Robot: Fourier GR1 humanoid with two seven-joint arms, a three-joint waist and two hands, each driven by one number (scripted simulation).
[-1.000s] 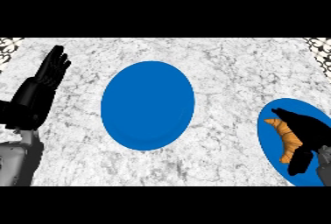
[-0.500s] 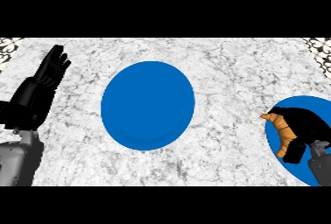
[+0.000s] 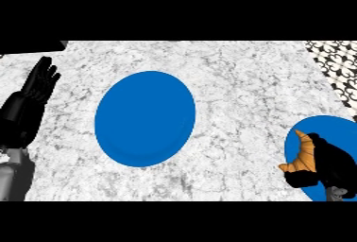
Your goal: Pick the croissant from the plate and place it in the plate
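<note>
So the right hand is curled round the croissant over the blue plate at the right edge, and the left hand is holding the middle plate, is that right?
Not quite. In the head view the left hand rests open at the left edge, apart from the middle plate. The rest holds: the right hand is curled round the croissant over the right plate.

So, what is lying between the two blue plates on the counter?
In the head view, only bare marbled counter lies between the centre plate and the right plate. The croissant is over the right plate, in the right hand.
</note>
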